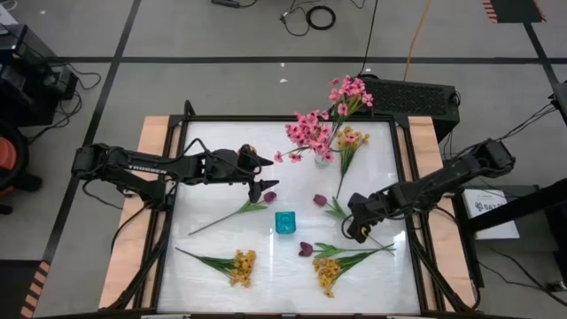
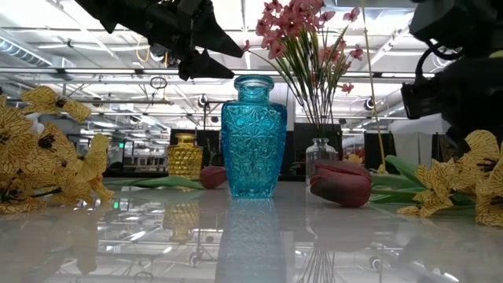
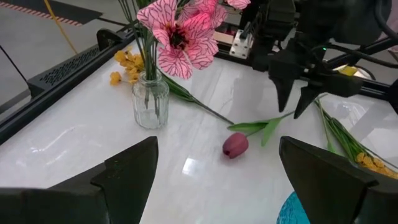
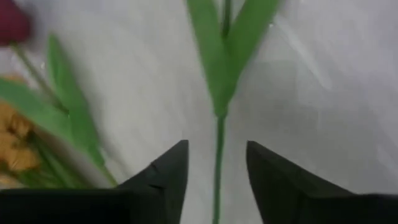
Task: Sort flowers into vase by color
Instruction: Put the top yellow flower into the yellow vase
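Pink flowers [image 1: 312, 131] in clear vase [image 3: 150, 102], teal vase [image 1: 284, 222] empty; both grippers, left [image 1: 263, 173] and right [image 4: 217, 163], open.

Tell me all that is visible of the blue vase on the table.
The blue vase looks like turquoise cut glass with a starburst pattern, a narrow neck and a flared rim. It stands upright and empty near the middle of the white table, between the two arms. Nothing touches it; a maroon bud lies close by.

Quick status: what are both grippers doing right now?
Left gripper: open, empty, above the table.
Right gripper: open, straddling a green stem, still opening.
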{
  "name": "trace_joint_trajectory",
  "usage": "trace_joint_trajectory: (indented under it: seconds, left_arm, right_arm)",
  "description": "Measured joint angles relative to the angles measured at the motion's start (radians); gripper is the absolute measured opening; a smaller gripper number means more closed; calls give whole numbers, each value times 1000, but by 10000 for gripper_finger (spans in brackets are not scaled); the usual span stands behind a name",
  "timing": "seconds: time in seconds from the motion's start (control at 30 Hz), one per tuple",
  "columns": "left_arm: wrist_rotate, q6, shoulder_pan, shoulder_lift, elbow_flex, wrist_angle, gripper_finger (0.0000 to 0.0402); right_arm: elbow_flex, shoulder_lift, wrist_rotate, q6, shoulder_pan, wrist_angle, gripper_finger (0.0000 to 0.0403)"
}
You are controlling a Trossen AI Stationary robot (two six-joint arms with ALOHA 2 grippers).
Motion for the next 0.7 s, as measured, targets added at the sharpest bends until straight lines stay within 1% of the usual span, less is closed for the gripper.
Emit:
trace_joint_trajectory:
  seconds: [0.17, 0.33, 0.4, 0.53, 0.57, 0.63, 0.7]
  left_arm:
    - [3, 3, 0, 0, 0, 0, 341]
    - [4, 4, 0, 0, 0, 0, 341]
    - [4, 5, 0, 0, 0, 0, 341]
    - [4, 5, 0, 0, 0, 0, 341]
    - [4, 5, 0, 0, 0, 0, 341]
    - [4, 4, 0, 0, 0, -1, 341]
    - [4, 4, 0, 0, 0, 0, 341]
  right_arm:
    - [1, -5, 69, 4, -56, 11, 196]
    - [11, -6, 166, 2, -134, 13, 213]
    - [11, -6, 255, 15, -175, 9, 214]
    - [11, -6, 535, 140, -249, 4, 214]
    - [11, -6, 584, 161, -268, 11, 214]
    - [11, -1, 632, 170, -304, 36, 214]
    - [11, 17, 650, 171, -335, 76, 215]
